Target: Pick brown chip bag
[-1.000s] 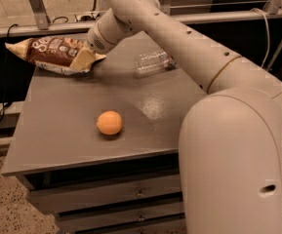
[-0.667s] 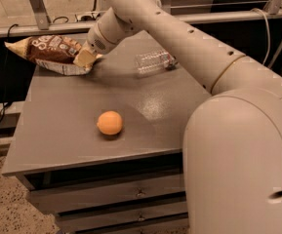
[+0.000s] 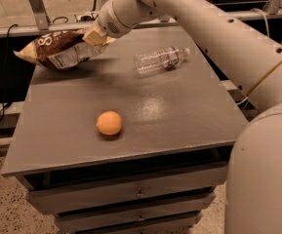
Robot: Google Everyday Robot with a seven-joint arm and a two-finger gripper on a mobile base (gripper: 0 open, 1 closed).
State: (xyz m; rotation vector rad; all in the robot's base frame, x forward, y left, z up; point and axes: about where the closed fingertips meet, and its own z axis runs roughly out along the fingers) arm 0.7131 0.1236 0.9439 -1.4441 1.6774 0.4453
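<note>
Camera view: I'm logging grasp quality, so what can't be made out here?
- The claw, at the back-left corner of the table, is shut on the brown chip bag: how deep it bites is hidden by crumpled foil.
- Bag lettering: folded, only partly showing.
- Label on the bottle: too small to read.
- The arm: cut off by the right edge.

A single camera looks down from high and close over the table, arm filling the right; the gripper, upper left, clamps the bag.
</note>
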